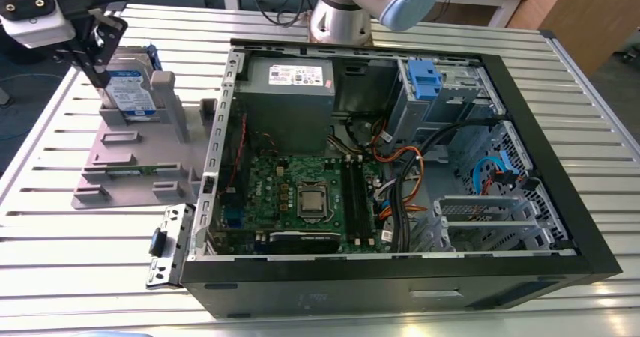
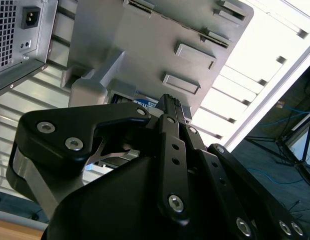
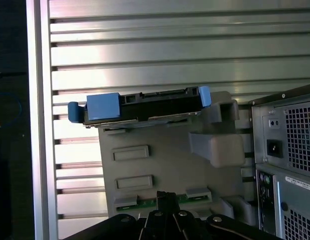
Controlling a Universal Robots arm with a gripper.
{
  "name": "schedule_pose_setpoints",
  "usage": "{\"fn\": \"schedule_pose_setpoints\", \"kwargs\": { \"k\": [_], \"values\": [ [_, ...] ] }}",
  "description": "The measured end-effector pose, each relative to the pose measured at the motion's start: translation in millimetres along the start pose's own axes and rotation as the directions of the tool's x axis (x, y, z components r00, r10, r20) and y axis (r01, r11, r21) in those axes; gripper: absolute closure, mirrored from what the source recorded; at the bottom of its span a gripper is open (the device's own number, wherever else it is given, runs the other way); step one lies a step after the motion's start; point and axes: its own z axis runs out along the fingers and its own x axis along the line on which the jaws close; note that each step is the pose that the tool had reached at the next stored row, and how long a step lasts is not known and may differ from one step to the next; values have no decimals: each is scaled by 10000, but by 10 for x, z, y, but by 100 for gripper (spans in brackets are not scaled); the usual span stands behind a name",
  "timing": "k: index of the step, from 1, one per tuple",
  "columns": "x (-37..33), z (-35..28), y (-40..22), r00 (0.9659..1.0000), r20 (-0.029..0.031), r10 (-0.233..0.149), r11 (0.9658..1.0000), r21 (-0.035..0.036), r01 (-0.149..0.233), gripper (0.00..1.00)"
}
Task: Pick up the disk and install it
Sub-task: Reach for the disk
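The disk stands on edge in a grey holder on the exterior view's left, beside the open computer case. Its white and blue label faces forward and a blue bracket frames it. My gripper hangs just at the disk's left side, fingers shut together with nothing between them. In the first wrist view the disk shows edge-on with blue bracket ends, apart from my fingertips. In the second wrist view my gripper points at the holder, with a sliver of the disk label behind it.
The case lies open on a slatted metal table, showing the motherboard, a grey power supply and a drive bay with a blue clip. Loose cables cross the case. The arm's base stands behind it.
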Motion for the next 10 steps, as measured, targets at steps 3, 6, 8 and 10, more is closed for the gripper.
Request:
{"fn": "schedule_pose_setpoints", "kwargs": {
  "k": [3, 6, 8, 10],
  "values": [
    [10, 0, -1, 10000, 0, 0, 10000, 0, 0, 89],
    [17, 0, -1, 10000, 0, 0, 10000, 0, 0, 89],
    [23, 0, -2, 10000, 0, 0, 10000, 0, 0, 89],
    [28, 0, -2, 10000, 0, 0, 10000, 0, 0, 89]
  ]
}}
